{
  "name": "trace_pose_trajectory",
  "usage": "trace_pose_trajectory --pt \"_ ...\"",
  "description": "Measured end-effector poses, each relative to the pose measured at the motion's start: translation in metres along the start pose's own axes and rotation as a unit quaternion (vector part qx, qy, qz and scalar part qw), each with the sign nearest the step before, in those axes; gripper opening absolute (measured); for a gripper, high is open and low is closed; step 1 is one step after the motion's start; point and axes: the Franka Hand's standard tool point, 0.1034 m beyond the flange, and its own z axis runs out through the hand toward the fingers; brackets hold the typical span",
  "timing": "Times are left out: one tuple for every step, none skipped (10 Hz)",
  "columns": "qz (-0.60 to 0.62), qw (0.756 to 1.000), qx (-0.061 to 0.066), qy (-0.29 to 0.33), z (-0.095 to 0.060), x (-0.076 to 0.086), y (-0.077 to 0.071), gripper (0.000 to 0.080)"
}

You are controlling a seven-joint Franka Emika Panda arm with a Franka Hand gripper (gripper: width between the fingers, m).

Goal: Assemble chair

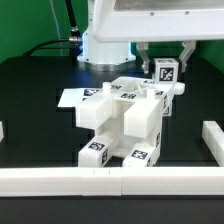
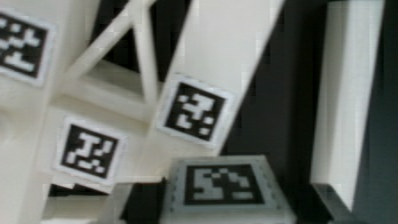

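Observation:
The partly built chair (image 1: 125, 115) stands in the middle of the black table, a blocky white cluster of slabs and bars with black-and-white tags. My gripper (image 1: 165, 68) hangs just above its back corner on the exterior view's right, shut on a small white tagged piece (image 1: 165, 73). In the wrist view that small tagged piece (image 2: 226, 188) sits between the dark fingers (image 2: 143, 200) of the gripper (image 2: 224, 205). Behind it are the chair's tagged bars (image 2: 192, 108). Where the held piece meets the chair is hidden.
A long plain white rail (image 1: 110, 181) runs along the front edge, and another rail (image 1: 212, 140) stands on the exterior view's right. The marker board (image 1: 73, 97) lies flat behind the chair on the left. The robot's white base (image 1: 105, 45) rises at the back.

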Motion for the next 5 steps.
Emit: trace_pose_trajectory --pt "-0.003 1.0 -0.001 0.001 0.0006 0.003 0.0093 0.0288" --pt "0.0 1.0 -0.001 0.001 -0.0007 0.0052 0.0135 0.0288" --pt "0.002 1.0 -0.001 0.001 -0.0003 0.0054 0.015 0.0288" --pt "0.002 1.0 -0.001 0.002 0.0016 0.0047 0.014 0.0288" --pt "0.001 1.0 -0.001 0.001 0.0034 0.0043 0.0128 0.0288"
